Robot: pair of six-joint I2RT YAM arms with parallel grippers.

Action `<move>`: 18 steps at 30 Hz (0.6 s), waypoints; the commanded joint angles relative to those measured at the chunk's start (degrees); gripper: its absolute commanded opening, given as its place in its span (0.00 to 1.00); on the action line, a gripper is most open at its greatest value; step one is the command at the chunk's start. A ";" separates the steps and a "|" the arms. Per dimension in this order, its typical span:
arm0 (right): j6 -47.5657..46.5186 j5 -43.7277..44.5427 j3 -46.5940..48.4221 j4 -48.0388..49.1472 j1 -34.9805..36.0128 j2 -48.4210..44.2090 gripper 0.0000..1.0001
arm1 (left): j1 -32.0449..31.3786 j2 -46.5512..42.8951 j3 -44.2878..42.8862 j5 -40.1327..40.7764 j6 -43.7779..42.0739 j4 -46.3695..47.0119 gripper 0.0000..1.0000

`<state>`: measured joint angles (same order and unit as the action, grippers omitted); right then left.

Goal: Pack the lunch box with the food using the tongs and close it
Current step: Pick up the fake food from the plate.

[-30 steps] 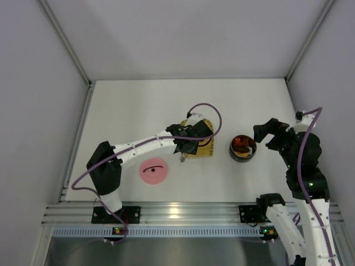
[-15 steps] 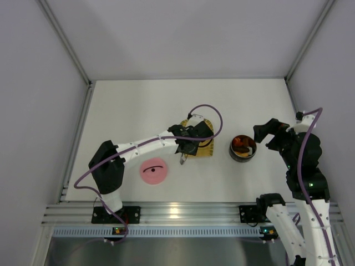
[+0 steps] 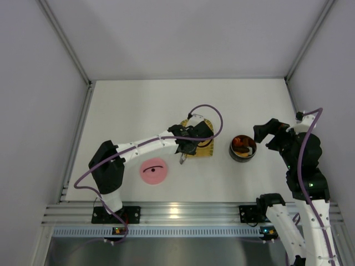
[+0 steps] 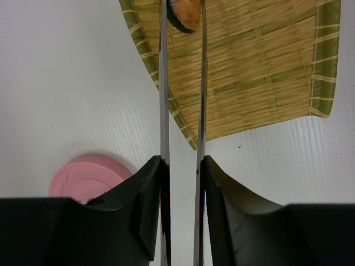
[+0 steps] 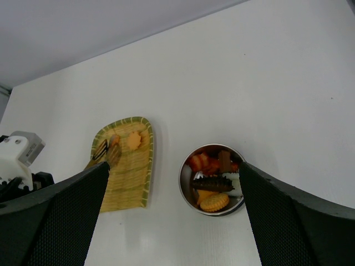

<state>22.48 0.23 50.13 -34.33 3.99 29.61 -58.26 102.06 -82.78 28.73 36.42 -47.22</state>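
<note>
Here: L gripper (image 4: pixel 182 166) clamped on tongs (image 4: pixel 164 100); tips pinch an orange piece (image 4: pixel 186 14) at the tray (image 4: pixel 260 72).
R gripper (image 5: pixel 173 166) jaws wide apart, just by the bowl (image 5: pixel 180 178) w/ food (image 5: pixel 213 202) inside; pink lid (image 4: pixel 83 177) flat on table (image 3: pixel 138 111), left of tray.

1. The tray (image 4: pixel 260 72) was straw-yellow, woven in fine slats crossed by olive-green bands, with an olive-green border.
2. The tongs (image 4: pixel 164 100) were bare silver metal, darker along their inner edges.
3. The piece of food (image 4: pixel 184 14) between their tips, at 12 o'clock in the left wrist view, was orange with a dark brown rind.
4. The lid (image 3: pixel 153 171), at 7 o'clock from the tray, was flat pink with a thin black curved handle.
5. The lunch box (image 5: pixel 182 183), at 3 o'clock from the tray, was shiny steel. The pieces inside were orange, red, dark brown and white.
6. The table (image 3: pixel 133 111) was plain white.
7. The arms (image 3: pixel 141 146) were white with black joints, and their cables (image 3: pixel 206 105) were purple.
</note>
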 commanded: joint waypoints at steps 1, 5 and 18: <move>-0.77 0.83 0.85 -0.39 -0.56 -0.60 1.00 | 0.08 -1.60 -0.71 2.12 -0.39 -0.59 0.35; -0.68 0.82 0.85 -0.30 -0.56 -0.60 0.99 | 0.08 -2.48 -0.98 2.29 -0.65 -0.76 0.34; -0.60 0.65 1.29 -0.30 -0.56 -0.25 1.00 | -0.10 -4.85 -2.56 1.68 -1.62 -1.29 0.34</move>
<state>22.48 0.23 50.13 -34.33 3.99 29.63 -58.26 101.08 -82.83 29.19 35.70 -47.94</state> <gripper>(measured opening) 0.993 0.386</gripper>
